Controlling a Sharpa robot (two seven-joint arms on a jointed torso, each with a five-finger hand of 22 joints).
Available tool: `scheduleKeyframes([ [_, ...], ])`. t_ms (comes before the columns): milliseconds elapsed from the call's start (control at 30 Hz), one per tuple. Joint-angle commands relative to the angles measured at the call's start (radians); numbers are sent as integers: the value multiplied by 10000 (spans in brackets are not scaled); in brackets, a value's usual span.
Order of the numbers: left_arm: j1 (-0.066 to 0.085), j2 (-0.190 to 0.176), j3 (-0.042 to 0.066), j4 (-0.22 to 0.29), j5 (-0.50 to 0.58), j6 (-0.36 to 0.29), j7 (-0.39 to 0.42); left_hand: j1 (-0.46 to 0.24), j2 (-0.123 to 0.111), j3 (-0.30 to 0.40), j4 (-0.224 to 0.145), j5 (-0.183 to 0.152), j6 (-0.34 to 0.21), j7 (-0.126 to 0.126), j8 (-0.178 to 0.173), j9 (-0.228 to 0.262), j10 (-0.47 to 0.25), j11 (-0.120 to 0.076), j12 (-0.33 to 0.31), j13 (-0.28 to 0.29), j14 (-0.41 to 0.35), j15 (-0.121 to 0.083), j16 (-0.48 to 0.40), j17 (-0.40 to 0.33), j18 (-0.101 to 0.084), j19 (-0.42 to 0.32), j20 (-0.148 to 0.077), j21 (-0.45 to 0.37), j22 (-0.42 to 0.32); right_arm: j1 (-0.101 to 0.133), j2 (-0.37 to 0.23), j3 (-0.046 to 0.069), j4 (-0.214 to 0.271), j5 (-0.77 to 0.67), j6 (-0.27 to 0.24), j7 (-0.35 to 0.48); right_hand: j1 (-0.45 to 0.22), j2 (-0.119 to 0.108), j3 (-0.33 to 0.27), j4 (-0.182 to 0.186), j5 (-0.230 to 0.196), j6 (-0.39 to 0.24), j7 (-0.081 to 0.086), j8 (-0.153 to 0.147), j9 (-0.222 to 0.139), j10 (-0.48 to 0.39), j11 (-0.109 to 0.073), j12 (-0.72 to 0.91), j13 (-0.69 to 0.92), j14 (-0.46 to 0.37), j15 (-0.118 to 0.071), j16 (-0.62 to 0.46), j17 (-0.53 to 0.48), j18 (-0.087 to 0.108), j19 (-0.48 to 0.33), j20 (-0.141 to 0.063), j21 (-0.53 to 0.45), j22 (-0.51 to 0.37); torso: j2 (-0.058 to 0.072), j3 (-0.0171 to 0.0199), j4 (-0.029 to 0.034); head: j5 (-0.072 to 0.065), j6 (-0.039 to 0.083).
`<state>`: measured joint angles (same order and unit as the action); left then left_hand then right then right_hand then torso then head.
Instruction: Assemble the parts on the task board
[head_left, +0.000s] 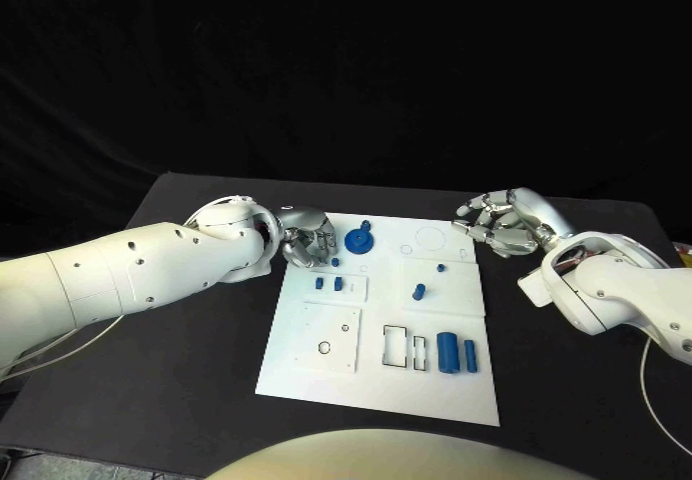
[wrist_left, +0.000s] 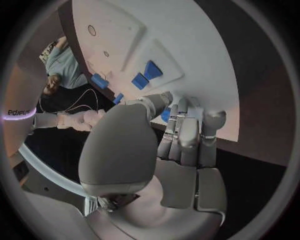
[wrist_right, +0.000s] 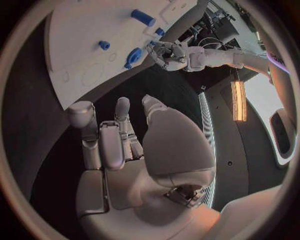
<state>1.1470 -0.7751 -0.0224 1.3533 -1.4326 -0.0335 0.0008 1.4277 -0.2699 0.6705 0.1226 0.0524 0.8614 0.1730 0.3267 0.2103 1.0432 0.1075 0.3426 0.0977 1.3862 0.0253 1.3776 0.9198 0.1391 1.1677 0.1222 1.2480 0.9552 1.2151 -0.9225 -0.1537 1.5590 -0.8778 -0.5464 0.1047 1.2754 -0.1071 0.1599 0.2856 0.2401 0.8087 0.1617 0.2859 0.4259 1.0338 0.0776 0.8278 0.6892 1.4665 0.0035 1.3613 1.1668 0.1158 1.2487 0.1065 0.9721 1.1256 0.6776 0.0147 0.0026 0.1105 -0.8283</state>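
Your left hand (head_left: 303, 240) is hovering empty near a small blue part (wrist_left: 165, 115) at the task board (head_left: 433, 395) corner; next, seat it squarely. Your right hand (head_left: 505, 225) is hovering empty, fingers curled.

We count one black table (head_left: 188, 380) and one white task board (head_left: 378, 395) in the middle of the frame; on the board we make out eight blue parts: one large round piece (head_left: 359, 240) at upper centre; one tiny piece (head_left: 336, 262) just below it; two small blocks (head_left: 319, 284) side by side on the board's left; one small peg (head_left: 440, 268) and one slightly bigger piece (head_left: 420, 293) right of centre; two long cylinders (head_left: 449, 352) side by side at lower right; a ninth may sit under the fingers at upper left, but we cannot tell; two white arms (head_left: 130, 270); two silver hands, the left hand (head_left: 300, 240) and the right hand (head_left: 499, 226).
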Motion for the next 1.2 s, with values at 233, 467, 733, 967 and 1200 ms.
scheduleKeyframes([
  [233, 1, -202, 98, 3, 190, -461, 58, 191, 64, 146, -97, -10, 184, 67, 11, 21, 8, 32, -65, 38, -29, 77, -53, -69, -44, -78, 54, -44, -86, -7, 11, 0, -128, -451, 482, -105, 1944, -103, 1208, -581, -608, 217, 79, 87, -154, -624, 110, -2498, -2082, -55, 4, -237, -221, 203, 11, -14, -308, -95, -16, -1, 1, -59, 23],
  [467, 21, -544, 237, 201, 2642, -1677, 623, 184, 240, 512, -51, -1, 515, 87, 80, 66, 138, 29, -76, 97, -468, 58, -572, -1318, 116, -613, 39, -471, -841, -6, 43, 3, -202, -2321, 1740, -706, 1789, -1017, 3495, -1346, -913, 978, 133, -207, -506, -42, 199, -4845, -4200, 187, 116, 49, 191, 66, 417, 68, 458, 602, -22, 16, -4, -318, 119],
  [733, 51, -1038, 320, 695, 8767, -1375, 1863, -385, 170, 274, 168, -4, 421, 154, -111, 74, -392, 221, -466, -33, -3092, 226, -3537, -4950, 440, -2900, 232, -2874, -3335, -2, 172, 5, -180, -5556, 3243, -1834, 1196, -1362, 3900, -1695, -1082, 1124, 73, -365, -615, -75, 260, -5536, -4938, 232, 168, 146, 302, 15, 532, 138, 727, 866, -1, 11, -5, -883, 173],
  [967, 47, -1249, 322, 1229, 11696, -567, 2915, -661, 238, -957, 455, -22, 325, 185, -178, 140, 4, 292, -714, -261, -4564, 573, -5814, -6019, 411, -3888, 717, -5350, -4843, -6, 360, 4, -173, -6673, 3555, -2208, 990, -1448, 3917, -1781, -1192, 1271, 60, -359, -622, -107, 272, -5705, -5140, 231, 174, 156, 303, 0, 569, 145, 793, 935, 0, -3, 0, -1094, 216],
  [1200, 43, -1301, 318, 1521, 12416, -607, 3382, -359, 388, -1455, 728, -15, 414, 225, -225, 187, 404, 326, -1246, -297, -4392, 689, -7397, -6523, 441, -3436, 938, -7147, -6120, -38, 576, 3, -100, -7159, 3227, -2431, 907, -1481, 3908, -1809, -1233, 1265, 103, -394, -640, -95, 293, -5750, -5210, 253, 188, 205, 382, -40, 665, 153, 967, 1061, -1, 1, -9, -1155, 229],
])
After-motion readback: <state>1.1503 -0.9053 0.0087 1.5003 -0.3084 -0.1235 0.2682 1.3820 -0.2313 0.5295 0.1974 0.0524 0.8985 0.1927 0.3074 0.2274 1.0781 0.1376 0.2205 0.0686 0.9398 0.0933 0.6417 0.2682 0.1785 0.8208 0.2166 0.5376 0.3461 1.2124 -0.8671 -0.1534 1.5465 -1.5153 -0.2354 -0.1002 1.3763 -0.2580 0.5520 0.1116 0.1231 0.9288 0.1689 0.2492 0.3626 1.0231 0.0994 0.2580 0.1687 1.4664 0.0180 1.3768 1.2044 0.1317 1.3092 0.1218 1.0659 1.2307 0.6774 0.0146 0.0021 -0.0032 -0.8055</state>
